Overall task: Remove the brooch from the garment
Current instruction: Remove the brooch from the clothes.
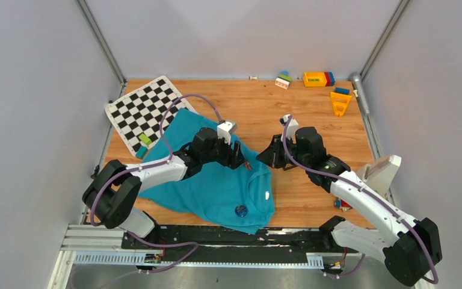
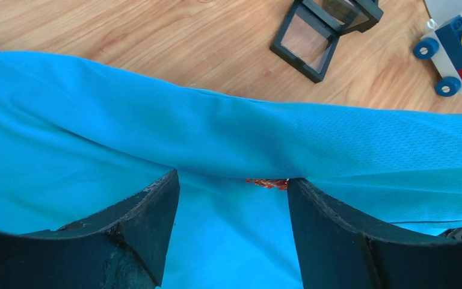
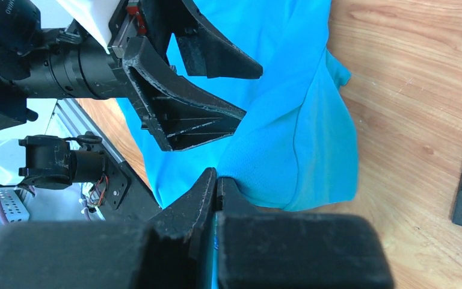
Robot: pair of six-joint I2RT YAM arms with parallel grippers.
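Your left gripper hangs wide open, holding nothing, over the teal garment spread left of centre on the table. Between its fingers the red-orange brooch peeks from under a fold. Your right gripper is clamped tight, tips at the garment's edge; whether it pinches fabric, you can't tell.

Garment tag: we note a small white tag by the neckline of the teal garment; any print on it is too small for us to read.
Arm housing: we see pale marks that may be lettering on the black arm housing at the top left of the right wrist view; they are cut by the frame edge and illegible.
Checkered mat: squares only.
Overall: we read no text, brand or number.
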